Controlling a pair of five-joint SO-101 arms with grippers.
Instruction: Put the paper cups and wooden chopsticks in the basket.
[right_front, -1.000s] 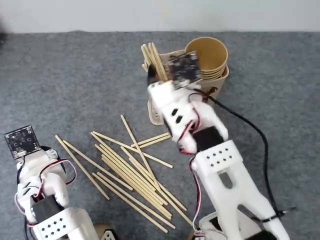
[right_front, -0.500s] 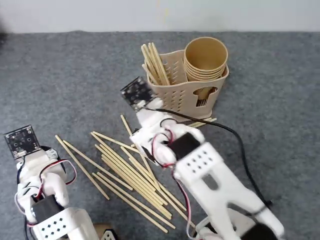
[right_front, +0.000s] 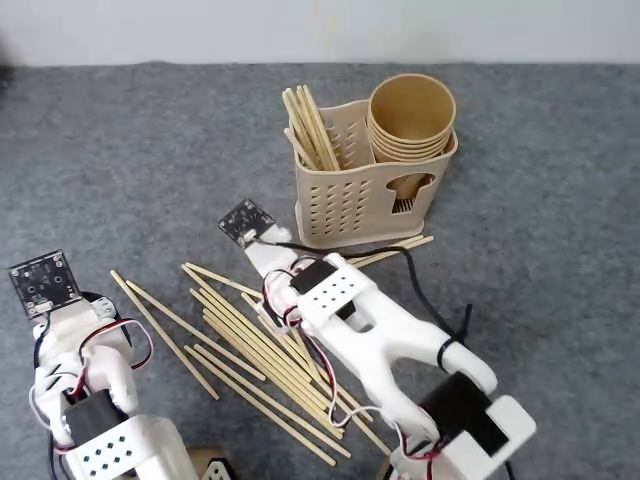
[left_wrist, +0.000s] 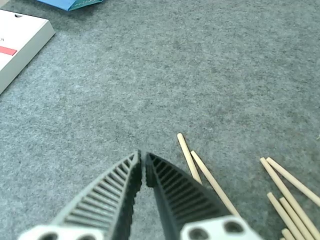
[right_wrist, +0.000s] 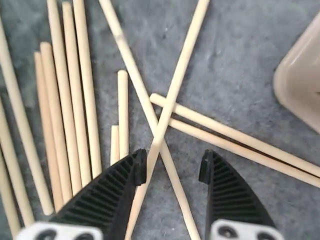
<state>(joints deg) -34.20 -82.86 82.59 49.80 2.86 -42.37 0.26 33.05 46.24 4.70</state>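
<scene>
A beige perforated basket (right_front: 352, 205) stands at the back of the grey mat, holding a stack of paper cups (right_front: 411, 116) and a few upright chopsticks (right_front: 309, 125). Several loose wooden chopsticks (right_front: 262, 345) lie scattered in front of it. My right gripper (right_wrist: 171, 167) is open low over this pile, straddling two crossed chopsticks (right_wrist: 160, 118); the basket's corner (right_wrist: 300, 80) shows beside it. In the high view the right arm (right_front: 330, 300) leans over the pile. My left gripper (left_wrist: 144, 161) is shut with nothing in it, just off the ends of two chopsticks (left_wrist: 192, 160).
The left arm (right_front: 75, 370) sits at the near left corner of the mat. A white box (left_wrist: 20, 42) and a blue object (left_wrist: 70, 3) lie beyond the left gripper. Two chopsticks (right_front: 392, 252) lie against the basket's front. Open mat stretches to the right.
The right arm has swung down from above the basket to the loose chopstick pile in front of it. The left arm has not moved.
</scene>
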